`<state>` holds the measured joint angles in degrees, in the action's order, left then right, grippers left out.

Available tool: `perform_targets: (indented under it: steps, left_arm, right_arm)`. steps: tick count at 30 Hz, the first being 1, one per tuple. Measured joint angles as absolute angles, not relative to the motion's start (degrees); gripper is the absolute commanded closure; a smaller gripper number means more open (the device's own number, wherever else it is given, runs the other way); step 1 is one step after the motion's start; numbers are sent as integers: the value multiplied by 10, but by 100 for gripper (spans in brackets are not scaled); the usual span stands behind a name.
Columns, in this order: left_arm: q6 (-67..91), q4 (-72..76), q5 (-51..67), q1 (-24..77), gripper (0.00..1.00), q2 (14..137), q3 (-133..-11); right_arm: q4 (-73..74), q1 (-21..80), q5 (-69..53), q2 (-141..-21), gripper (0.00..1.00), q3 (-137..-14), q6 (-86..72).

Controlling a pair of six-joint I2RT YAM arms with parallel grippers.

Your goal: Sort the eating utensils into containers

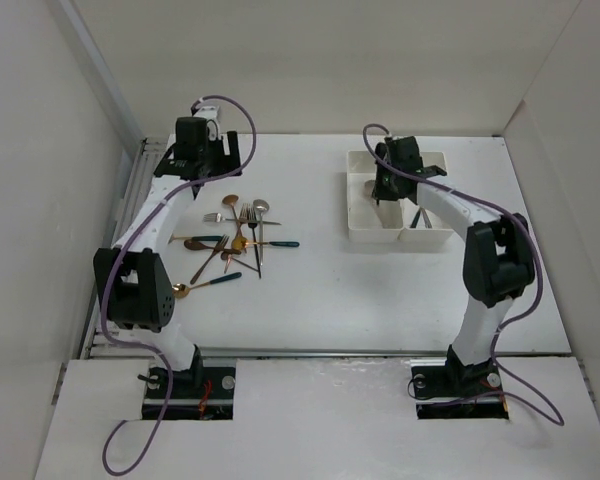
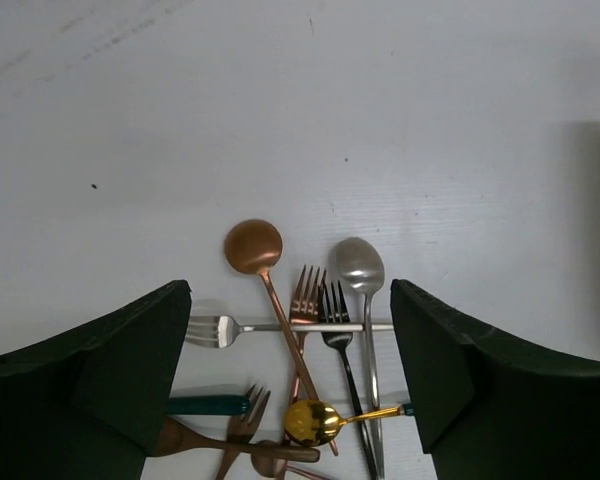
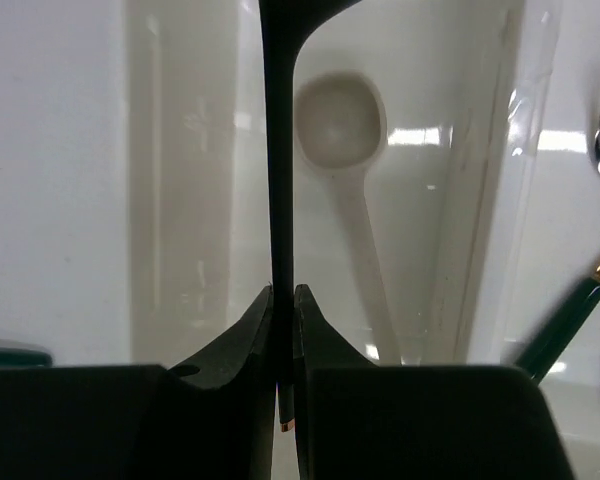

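The eating utensils (image 1: 235, 240) are mostly lying heaped on the surface (image 1: 320, 300), well apart from the containers (image 1: 372, 237). The right gripper (image 3: 285, 300) is pinching a black utensil (image 3: 278, 150), hanging it over the compartment with a pale spoon (image 3: 340, 125), likely for release. The left gripper (image 2: 292, 340) is hovering wide open, empty, above the heap, readying a pick.

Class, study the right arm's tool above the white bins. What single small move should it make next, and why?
Probably open the right tool and let go. It is shut on a slim black utensil held over a bin compartment where a pale spoon already lies, so a release should drop it in.
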<state>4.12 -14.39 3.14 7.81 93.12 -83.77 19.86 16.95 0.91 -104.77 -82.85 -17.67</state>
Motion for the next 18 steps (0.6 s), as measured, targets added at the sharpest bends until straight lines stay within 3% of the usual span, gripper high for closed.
perform_targets:
  steps: [2, 4, 9, 18]
  left_arm:
    - [42, -150, 42, 78, 33, 958, -837]
    - [41, -163, 50, 80, 33, 995, -838]
    - [44, -209, 39, 91, 35, 1079, -835]
    - [56, -224, -10, 96, 45, 1120, -840]
  right_arm:
    - [226, 170, 17, -1076, 81, -835, -170]
    - [250, 170, 25, -1091, 72, -835, -168]
    - [266, 170, 43, -1087, 62, -835, -170]
    - [271, 170, 61, -1082, 59, -839, -169]
